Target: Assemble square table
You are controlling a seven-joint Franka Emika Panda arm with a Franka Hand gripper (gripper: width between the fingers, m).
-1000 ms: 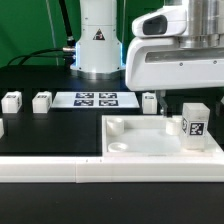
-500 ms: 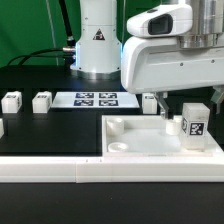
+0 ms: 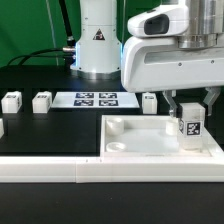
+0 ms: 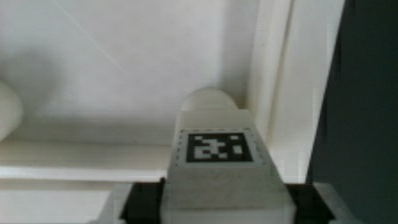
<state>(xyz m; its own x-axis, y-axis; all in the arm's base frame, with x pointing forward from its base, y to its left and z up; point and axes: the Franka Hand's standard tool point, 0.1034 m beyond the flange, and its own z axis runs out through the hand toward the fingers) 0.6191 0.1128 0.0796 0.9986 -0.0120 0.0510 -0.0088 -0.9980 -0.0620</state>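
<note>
The white square table top (image 3: 140, 152) lies at the exterior view's right, with raised corner sockets. A white tagged leg (image 3: 191, 130) stands upright on its right part. My gripper (image 3: 190, 108) is down over the leg, one finger on each side, and looks shut on it. In the wrist view the leg (image 4: 221, 160) fills the gap between the black pads (image 4: 150, 200), above the table top (image 4: 107, 80) and a socket (image 4: 217, 105). Three more legs (image 3: 11, 100), (image 3: 41, 100), (image 3: 148, 101) lie on the black table.
The marker board (image 3: 95, 99) lies behind the table top. The long white L-shaped border rail (image 3: 60, 172) runs along the front. The robot base (image 3: 97, 40) stands at the back. Part of another white piece (image 3: 1, 127) shows at the left edge.
My gripper has closed on the leg on the table top; its fingers were open on both sides of the leg before.
</note>
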